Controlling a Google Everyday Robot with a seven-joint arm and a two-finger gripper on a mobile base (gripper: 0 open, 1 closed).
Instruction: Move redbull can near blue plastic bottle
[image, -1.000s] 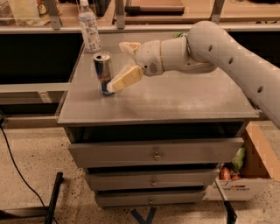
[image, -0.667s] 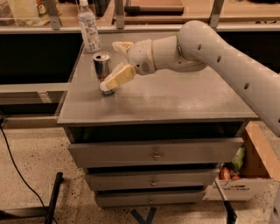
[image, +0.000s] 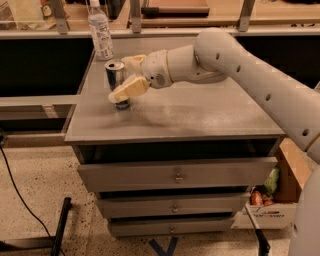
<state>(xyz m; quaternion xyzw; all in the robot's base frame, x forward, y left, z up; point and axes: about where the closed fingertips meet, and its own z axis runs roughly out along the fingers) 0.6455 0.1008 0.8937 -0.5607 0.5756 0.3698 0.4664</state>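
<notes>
The redbull can (image: 115, 73) stands upright on the grey cabinet top (image: 200, 115) near its left edge. The blue plastic bottle (image: 100, 33), clear with a white cap and pale label, stands upright behind the can at the cabinet's far left edge, about a can's height away. My gripper (image: 120, 78) reaches in from the right and sits around the can. One cream finger (image: 128, 89) lies in front of the can's lower part and the other finger (image: 134, 61) lies behind its top. The jaws look open on either side of the can.
The cabinet has three drawers (image: 175, 175) below its top. A shelf rail (image: 165, 31) runs behind the cabinet. A cardboard box (image: 272, 200) with items sits on the floor at the right. A black cable (image: 20, 200) lies on the floor at the left.
My gripper has moved left along the cabinet top, so the can now sits between its fingers. The can and bottle have not moved.
</notes>
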